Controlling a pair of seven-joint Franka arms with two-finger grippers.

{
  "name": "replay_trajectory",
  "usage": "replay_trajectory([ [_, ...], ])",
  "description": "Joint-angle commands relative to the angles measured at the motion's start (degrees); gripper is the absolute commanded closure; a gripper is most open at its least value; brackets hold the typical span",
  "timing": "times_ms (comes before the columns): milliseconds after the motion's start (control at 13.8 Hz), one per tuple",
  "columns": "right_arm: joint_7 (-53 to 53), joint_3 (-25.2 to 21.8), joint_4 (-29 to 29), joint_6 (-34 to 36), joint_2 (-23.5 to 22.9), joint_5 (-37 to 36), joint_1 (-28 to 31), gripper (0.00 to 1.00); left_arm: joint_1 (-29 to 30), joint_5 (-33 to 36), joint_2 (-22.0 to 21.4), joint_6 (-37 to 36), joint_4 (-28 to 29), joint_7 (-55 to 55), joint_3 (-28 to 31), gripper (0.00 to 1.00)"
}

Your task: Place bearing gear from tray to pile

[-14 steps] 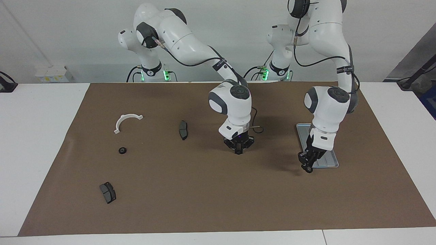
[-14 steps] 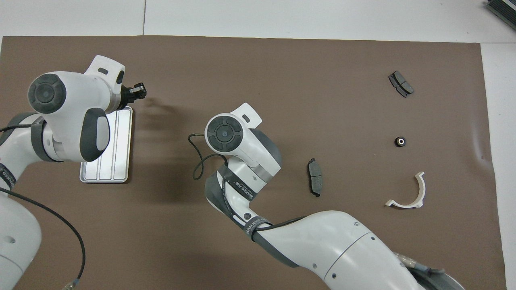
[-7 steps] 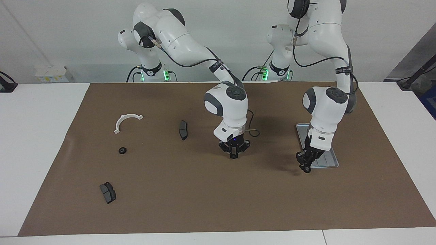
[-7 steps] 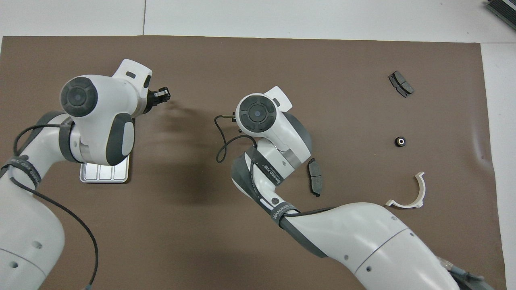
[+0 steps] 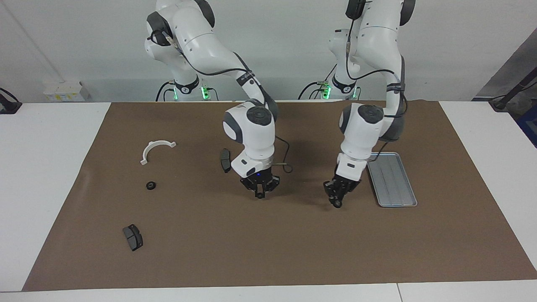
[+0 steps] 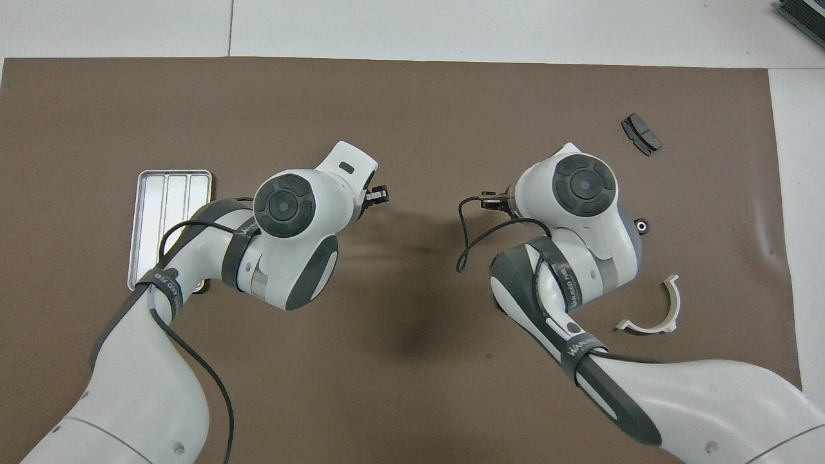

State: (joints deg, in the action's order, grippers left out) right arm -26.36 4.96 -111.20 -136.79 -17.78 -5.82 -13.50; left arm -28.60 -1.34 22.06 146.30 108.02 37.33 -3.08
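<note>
Brown mat (image 5: 268, 251) over a white table (image 5: 50, 167), plain pale wall at the robots' end, so pretty bare setup. From the facing camera, the left gripper (image 5: 337, 202) hangs over bare mat with its fingers clenched on a small dark round bit at the tips, which looks like the bearing gear (image 5: 337, 205). The tray (image 5: 392, 180) sits just beside that gripper, toward the left arm's end of the table, and nothing's lying in it. The right gripper (image 5: 260, 194) is over the middle of the mat, fingertips closed, most likely on something small. One brake pad (image 5: 225, 160) lies close by it, toward the right arm's end. The rest of the pile is well apart from both grippers out that way: the white bracket (image 5: 156, 150), a second bearing (image 5: 151, 185) and another brake pad (image 5: 133, 237). From overhead, the left gripper (image 6: 379, 193) pokes out past its wrist over open mat, well clear of the tray (image 6: 169, 212), though I can't make out the gear from up there. The right gripper pokes out past its own wrist toward the middle of the mat. The second bearing (image 6: 640, 225) peeks out right at that wrist's edge, with the bracket (image 6: 651, 309) and a brake pad (image 6: 640, 134) either side of it.
</note>
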Motion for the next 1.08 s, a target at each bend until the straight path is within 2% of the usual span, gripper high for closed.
replay_trajectory([
  [0, 6.7, 1.0, -8.5, -2.2, 5.9, 1.8, 4.6, 1.0, -3.0, -0.4, -0.5, -1.4, 1.3, -0.4, 1.2, 0.89],
  [145, 10.5, 1.0, -11.2, -2.2, 7.7, 2.7, 7.5, 1.0, -4.2, -0.4, -1.0, -1.3, 2.5, -0.5, 1.2, 0.85],
  [217, 12.1, 1.0, -12.5, -2.3, 8.3, 3.8, 8.2, 1.0, -4.4, -0.4, -1.1, -1.3, 2.8, -0.6, 1.2, 0.78],
  [289, 14.3, 1.0, -13.3, -2.6, 8.6, 5.0, 9.6, 1.0, -4.5, -0.4, -1.1, -1.1, 2.9, -0.7, 1.0, 0.61],
  [361, 16.9, 1.0, -14.2, -3.2, 8.7, 6.1, 10.9, 1.0, -4.5, -0.3, -1.1, -1.0, 2.9, -0.7, 1.0, 0.34],
  [434, 19.0, 1.0, -14.9, -3.5, 9.1, 7.3, 11.5, 1.0, -4.5, -0.3, -1.1, -1.1, 2.5, -0.8, 1.0, 0.02],
  [578, 21.1, 1.0, -16.6, -4.1, 9.4, 7.9, 13.0, 1.0, -4.2, 0.1, -0.9, -1.8, 0.7, -0.7, 1.2, 0.0],
  [650, 21.1, 1.0, -16.9, -4.4, 9.4, 7.9, 13.5, 0.84, -3.6, 0.1, -1.0, -4.1, -1.1, -0.7, 1.5, 0.0],
  [723, 20.9, 0.9, -16.9, -4.3, 9.4, 7.9, 13.7, 0.45, -2.6, 0.1, -1.4, -7.9, -4.0, -0.8, 1.9, 0.0],
  [795, 20.6, 0.9, -16.3, -4.4, 9.3, 7.9, 13.6, 0.02, -0.2, 0.1, -2.1, -13.7, -8.6, -1.0, 2.3, 0.0],
  [1012, 18.4, 1.0, -13.4, -3.8, 8.6, 7.9, 12.6, 0.0, 5.9, 0.4, -3.2, -30.4, -20.1, -2.1, 2.5, 0.0],
])
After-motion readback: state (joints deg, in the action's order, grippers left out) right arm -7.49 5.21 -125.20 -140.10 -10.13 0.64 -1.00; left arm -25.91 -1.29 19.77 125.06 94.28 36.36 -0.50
